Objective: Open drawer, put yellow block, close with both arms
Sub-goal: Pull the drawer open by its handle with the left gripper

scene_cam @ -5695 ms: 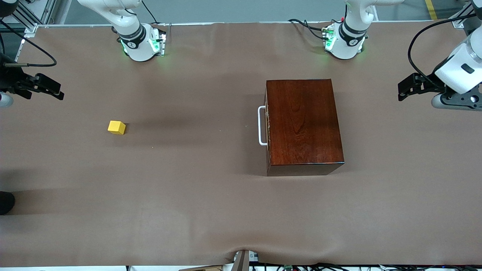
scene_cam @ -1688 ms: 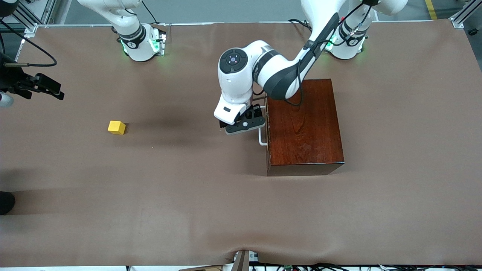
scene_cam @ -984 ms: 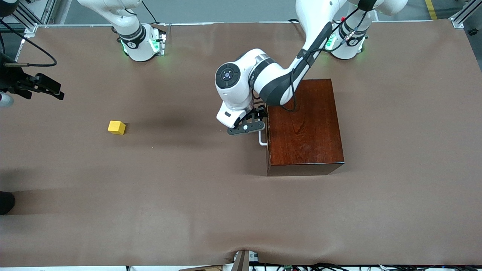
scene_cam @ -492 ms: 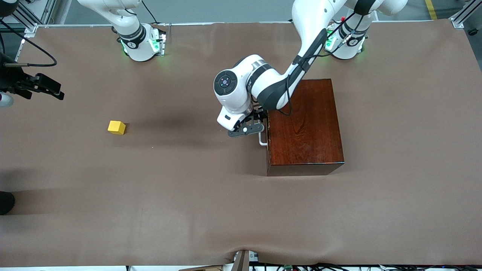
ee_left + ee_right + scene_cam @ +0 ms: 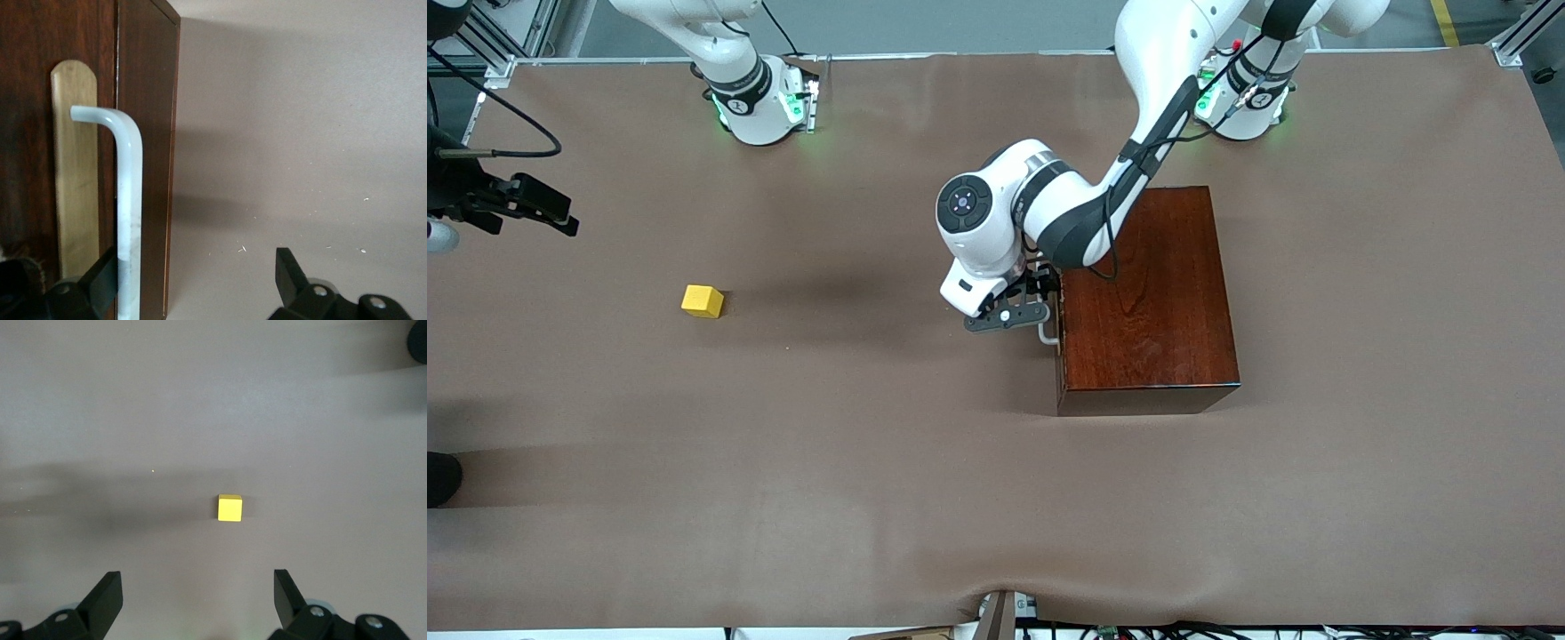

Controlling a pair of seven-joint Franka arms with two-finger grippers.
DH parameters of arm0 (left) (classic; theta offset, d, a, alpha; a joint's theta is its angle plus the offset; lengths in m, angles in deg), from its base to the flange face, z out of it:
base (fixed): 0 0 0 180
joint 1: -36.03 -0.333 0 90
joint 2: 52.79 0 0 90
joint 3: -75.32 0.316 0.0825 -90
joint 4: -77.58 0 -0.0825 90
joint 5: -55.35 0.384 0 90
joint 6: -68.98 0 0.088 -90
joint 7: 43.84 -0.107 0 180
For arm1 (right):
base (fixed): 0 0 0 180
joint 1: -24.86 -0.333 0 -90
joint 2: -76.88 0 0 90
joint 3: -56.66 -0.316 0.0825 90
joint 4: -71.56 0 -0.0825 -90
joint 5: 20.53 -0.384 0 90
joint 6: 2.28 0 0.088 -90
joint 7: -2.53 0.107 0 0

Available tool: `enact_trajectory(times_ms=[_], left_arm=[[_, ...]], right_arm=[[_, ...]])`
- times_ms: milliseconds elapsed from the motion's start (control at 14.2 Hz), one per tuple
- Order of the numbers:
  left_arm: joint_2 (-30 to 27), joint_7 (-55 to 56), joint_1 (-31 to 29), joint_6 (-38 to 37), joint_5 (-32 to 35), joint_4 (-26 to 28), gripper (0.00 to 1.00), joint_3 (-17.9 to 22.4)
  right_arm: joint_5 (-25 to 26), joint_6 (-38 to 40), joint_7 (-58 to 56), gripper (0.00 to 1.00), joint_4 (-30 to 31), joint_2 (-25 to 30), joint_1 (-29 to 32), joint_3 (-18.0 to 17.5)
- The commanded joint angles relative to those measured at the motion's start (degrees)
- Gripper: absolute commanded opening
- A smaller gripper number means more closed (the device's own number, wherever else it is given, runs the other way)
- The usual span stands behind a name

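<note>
The left arm reaches from its base down over the table, wrist bent so the left gripper (image 5: 1021, 307) hangs low, its fingers (image 5: 288, 277) spread apart. The right arm waits at its own end of the table, and the right gripper (image 5: 197, 603) hangs high with its jaws wide.
</note>
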Motion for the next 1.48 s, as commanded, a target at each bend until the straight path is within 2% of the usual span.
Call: enact_trajectory(times_ms=[0, 281, 773, 1125, 1406], left_arm=[[2.4, -0.6, 1.5, 1.3, 1.7, -2.9, 1.00, 1.1], [3.8, 0.2, 2.7, 2.0, 1.6, -3.8, 1.00, 1.0], [4.6, 9.9, 3.3, 4.9, 0.9, -3.9, 1.00, 0.3], [4.8, 8.6, 3.4, 10.3, 1.0, -3.9, 1.00, 0.6], [4.8, 7.9, 3.6, 11.1, 0.9, -3.9, 1.00, 0.3]], right_arm=[[0.1, 0.6, 0.2, 1.00, -0.9, -0.3, -0.2, 0.0], [0.1, 0.6, 0.3, 1.00, -0.9, -0.3, -0.2, 0.0], [0.1, 0.6, 0.2, 1.00, -0.9, -0.3, -0.2, 0.0], [0.1, 0.6, 0.2, 1.00, -0.9, -0.4, -0.2, 0.0], [0.1, 0.6, 0.2, 1.00, -0.9, -0.4, -0.2, 0.1]])
